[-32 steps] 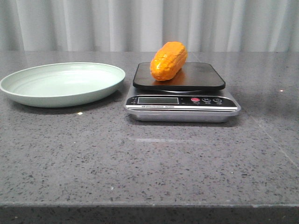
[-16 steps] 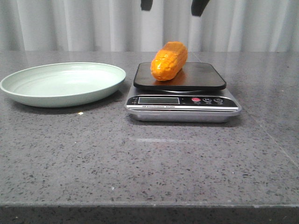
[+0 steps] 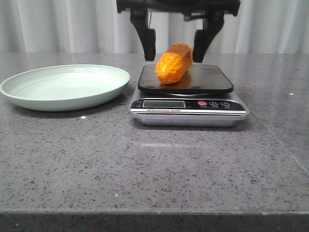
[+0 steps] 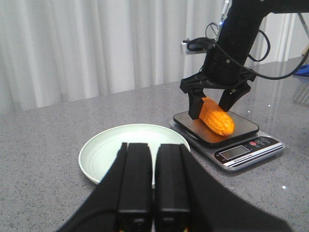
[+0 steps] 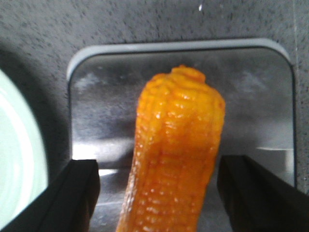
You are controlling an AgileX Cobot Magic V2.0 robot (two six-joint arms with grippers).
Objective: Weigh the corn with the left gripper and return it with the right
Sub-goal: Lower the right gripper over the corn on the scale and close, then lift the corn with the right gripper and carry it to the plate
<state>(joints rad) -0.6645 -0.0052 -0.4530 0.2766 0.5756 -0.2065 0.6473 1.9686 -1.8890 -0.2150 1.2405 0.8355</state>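
Observation:
The corn (image 3: 175,63), a stubby orange-yellow cob, lies tilted on the black platform of the silver kitchen scale (image 3: 210,78). My right gripper (image 3: 174,55) hangs open over it, one finger on each side of the cob's far part, apart from it. The right wrist view shows the corn (image 5: 176,154) between the wide-open gripper (image 5: 157,166). The left wrist view shows the corn (image 4: 217,118), the right gripper (image 4: 210,109) and my left gripper (image 4: 153,147), which is shut and empty, raised in front of the plate (image 4: 101,145).
A pale green plate (image 3: 65,87) sits empty to the left of the scale on the grey speckled table. The scale's display and buttons (image 3: 212,103) face the front. White curtains hang behind the table.
My right gripper has come down from above the frame into view and now straddles the corn. The corn and the scale have not moved.

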